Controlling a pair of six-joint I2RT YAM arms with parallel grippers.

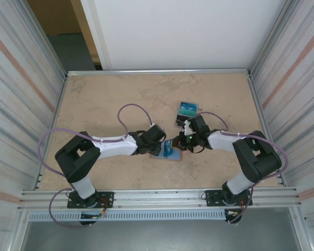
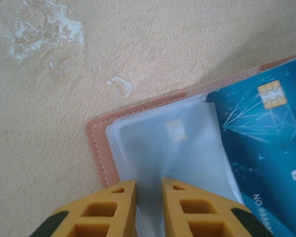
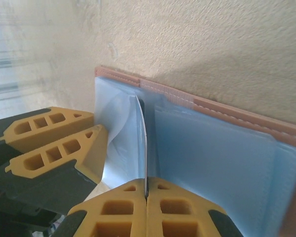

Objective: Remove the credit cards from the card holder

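Holder (image 2: 96,148) lies open on the bench (image 1: 104,99) toward 6 o'clock. Left jaws at its 9 o'clock pinch a clear sleeve (image 2: 163,148), likely anchoring it, while right jaws at 3 o'clock clamp one blue card (image 2: 266,148) by its edge, seemingly to draw it out.

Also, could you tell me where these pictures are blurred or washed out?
Left wrist: the credit card print is sharp, while the clear sleeves look milky with sheen. Right wrist: the far left edge is blurred and washed out. Top external: the light is even, and the side walls splay outward.
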